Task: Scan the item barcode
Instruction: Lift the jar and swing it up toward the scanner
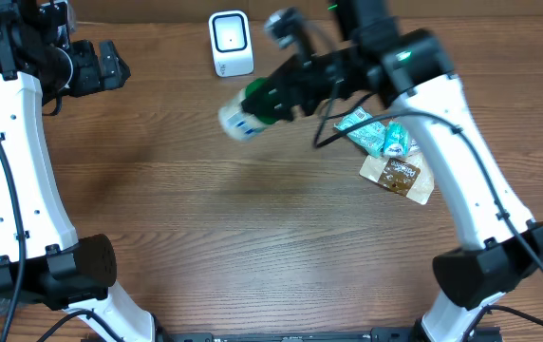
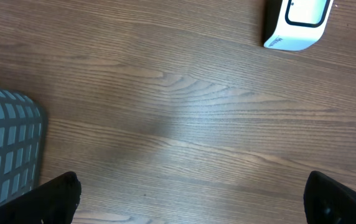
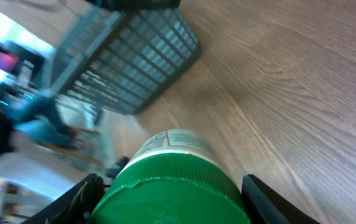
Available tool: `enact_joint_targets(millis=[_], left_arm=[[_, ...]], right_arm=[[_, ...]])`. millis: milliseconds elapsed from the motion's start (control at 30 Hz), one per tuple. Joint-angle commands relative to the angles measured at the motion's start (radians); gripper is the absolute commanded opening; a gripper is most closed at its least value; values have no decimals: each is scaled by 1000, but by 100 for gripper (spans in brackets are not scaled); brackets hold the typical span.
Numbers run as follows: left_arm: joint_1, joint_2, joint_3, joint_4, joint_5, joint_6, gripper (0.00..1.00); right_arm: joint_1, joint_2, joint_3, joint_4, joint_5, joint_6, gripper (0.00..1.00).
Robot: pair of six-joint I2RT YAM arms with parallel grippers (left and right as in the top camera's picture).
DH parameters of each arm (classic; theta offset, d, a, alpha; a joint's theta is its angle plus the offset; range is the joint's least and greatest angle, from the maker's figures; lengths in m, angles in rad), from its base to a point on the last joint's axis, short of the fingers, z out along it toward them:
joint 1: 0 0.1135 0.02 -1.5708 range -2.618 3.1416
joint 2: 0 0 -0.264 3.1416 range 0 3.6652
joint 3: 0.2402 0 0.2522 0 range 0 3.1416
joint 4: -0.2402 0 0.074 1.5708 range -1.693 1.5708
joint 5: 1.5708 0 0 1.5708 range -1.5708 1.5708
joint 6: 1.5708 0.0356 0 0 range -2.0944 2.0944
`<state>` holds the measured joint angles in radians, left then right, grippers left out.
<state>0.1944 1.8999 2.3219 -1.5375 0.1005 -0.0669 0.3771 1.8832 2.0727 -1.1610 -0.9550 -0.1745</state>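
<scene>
My right gripper (image 1: 276, 95) is shut on a bottle (image 1: 246, 114) with a green cap and a white labelled body, holding it on its side above the table. In the right wrist view the green cap (image 3: 172, 183) fills the space between the two black fingers (image 3: 81, 196), and the bottle points away towards the table's left side. The white barcode scanner (image 1: 231, 43) stands at the back edge, just behind and left of the bottle. It also shows in the left wrist view as a scanner (image 2: 296, 25) at top right. My left gripper (image 1: 110, 65) hangs open and empty at the back left.
Teal packets (image 1: 371, 133) and a brown pouch (image 1: 400, 176) lie on the table under the right arm. A grey mesh basket (image 2: 7, 149) sits off the left edge, also seen as a basket (image 3: 134, 56) in the right wrist view.
</scene>
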Motion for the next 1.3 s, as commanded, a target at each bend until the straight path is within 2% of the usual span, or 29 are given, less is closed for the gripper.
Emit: enact_joint_targets(millis=[0,233,800,1067,1267], left_arm=[[2,-23,21,1,-6,23,99],[2,-23,21,2,-6,23,100],[2,-23,21,1,-6,23,100],[2,-23,21,1,-6,23,100],[2,-23,21,1,-6,23,100]], right_arm=[[-93,-26,21,-36,-222,-18,55],[-170,-26,21,-92,-235,-18,55],[-163,-26,21,-79,-220,-18,54],[-102,-26,21,-74,-38,-17,54],[-29,-25,21,-47,211,-17,54]])
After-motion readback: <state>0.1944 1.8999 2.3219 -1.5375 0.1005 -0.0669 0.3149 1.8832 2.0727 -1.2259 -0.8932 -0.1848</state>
